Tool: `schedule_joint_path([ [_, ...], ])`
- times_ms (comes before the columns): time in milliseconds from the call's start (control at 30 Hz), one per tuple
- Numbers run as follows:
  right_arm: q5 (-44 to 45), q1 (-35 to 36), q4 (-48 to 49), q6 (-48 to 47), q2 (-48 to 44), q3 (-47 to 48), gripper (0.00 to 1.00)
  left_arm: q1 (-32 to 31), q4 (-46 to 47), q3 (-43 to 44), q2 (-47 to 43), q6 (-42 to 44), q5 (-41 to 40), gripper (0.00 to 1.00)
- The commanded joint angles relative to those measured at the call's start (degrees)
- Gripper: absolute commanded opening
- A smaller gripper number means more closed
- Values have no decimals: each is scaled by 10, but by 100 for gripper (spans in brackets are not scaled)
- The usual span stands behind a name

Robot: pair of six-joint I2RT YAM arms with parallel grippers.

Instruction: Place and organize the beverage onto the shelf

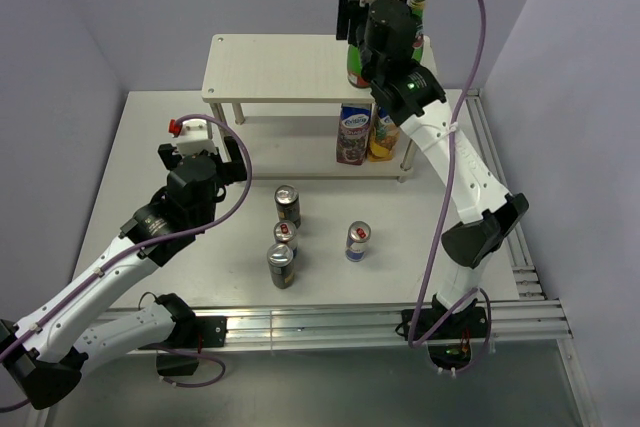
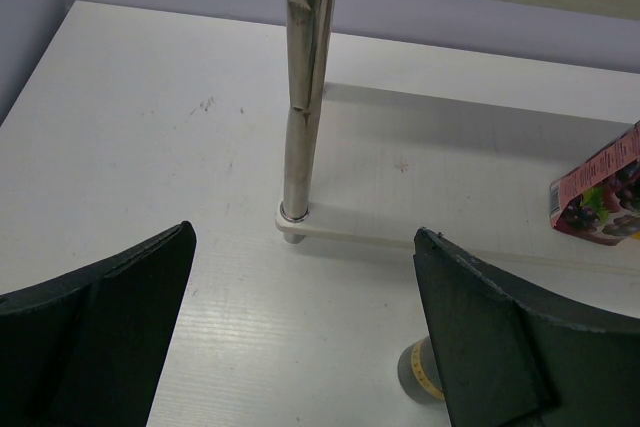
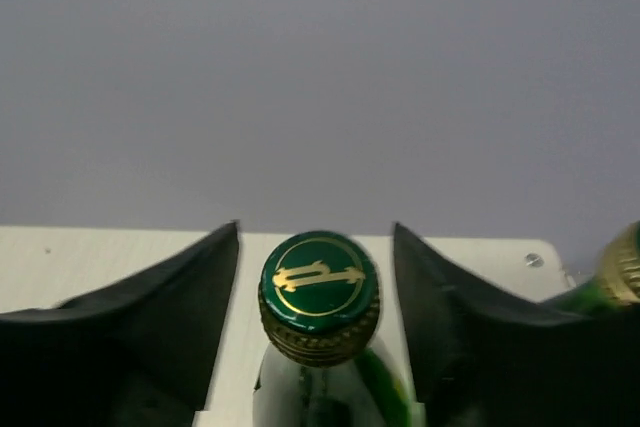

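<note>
Two bottles are parked on the shelf's top board at its right end, one bottle just left of the other bottle; a carton and a second pack are tucked side by side on the lower board beneath; four cans are left on the table in front: far can, middle can and near can in a row, fourth can off right.

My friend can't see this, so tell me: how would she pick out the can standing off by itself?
Find the cream two-tier shelf at the back of the white table. In front of it three cans stand in a line; the lone can stands apart to their right. It alone is silver and blue.
</note>
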Motion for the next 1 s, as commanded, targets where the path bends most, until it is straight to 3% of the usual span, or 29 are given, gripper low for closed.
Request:
schedule_joint_path([
  [0,6,2,0,7,-7,-28,74,3,12,14,-10,2,3,98],
  [100,10,4,5,9,-21,-50,87,3,11,13,-11,2,1,98],
  [333,51,28,22,14,-80,-136,96,4,12,13,-10,3,-3,98],
  [800,170,129,46,78,-279,-378,98,5,12,13,-13,4,-9,98],
  [967,212,198,-17,205,-404,-526,98,6,10,12,-12,4,-10,98],
])
